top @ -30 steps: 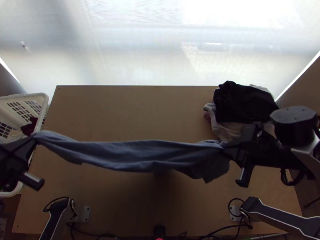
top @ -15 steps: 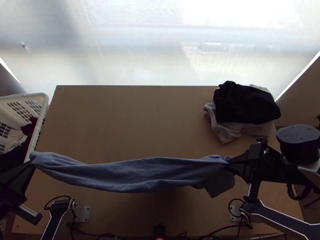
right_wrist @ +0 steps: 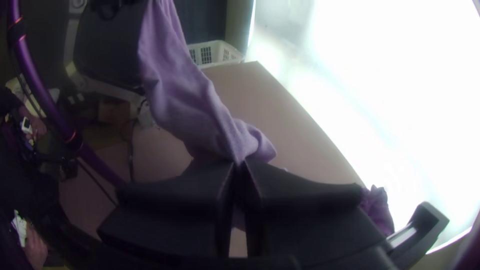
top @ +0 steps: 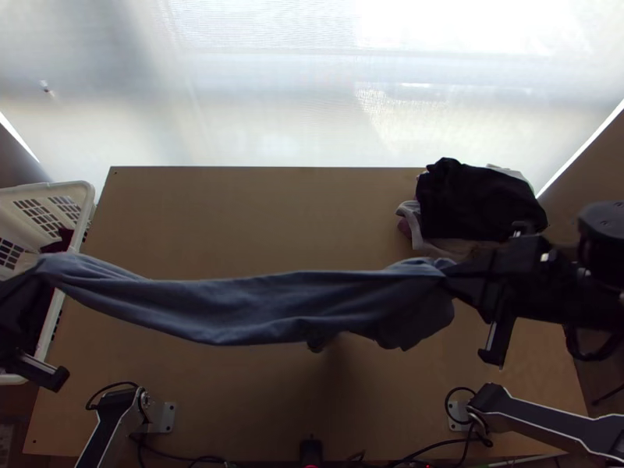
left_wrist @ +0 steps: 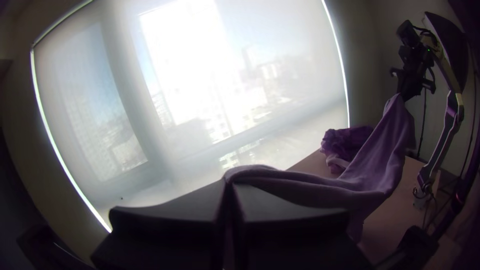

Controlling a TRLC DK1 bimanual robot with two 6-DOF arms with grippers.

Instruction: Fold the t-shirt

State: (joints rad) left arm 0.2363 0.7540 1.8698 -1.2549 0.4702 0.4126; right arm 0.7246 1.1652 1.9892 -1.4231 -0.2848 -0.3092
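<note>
T-shirt [top: 257, 304]: blue-grey, drawn out lengthwise across the lower middle of the frame in the top view, bunched into a long band with its middle hanging slack between the two grippers; which parts of the garment formed its ends could not be told.
Left gripper [top: 34, 273]: at the left edge of the top view, closed on the T-shirt's left end; in the left wrist view its wide black fingers [left_wrist: 170, 212] met on the cloth.
Right gripper [top: 448, 274]: right of centre in the top view, closed on the other end, near which a loose flap hung; in the right wrist view its fingers pinched a gathered fold.
Table [top: 234, 226]: light wood, beneath the suspended cloth, with a dark shadow at lower centre.
Garment pile: at the right of the frame, a black garment [top: 476, 203] lying over a paler one [top: 412, 214].
Laundry basket [top: 47, 187]: white, slotted, at the left edge beside the table, with dark red cloth [top: 62, 242] inside.
Window blind [top: 273, 93]: pale and backlit, across the top of the frame.
</note>
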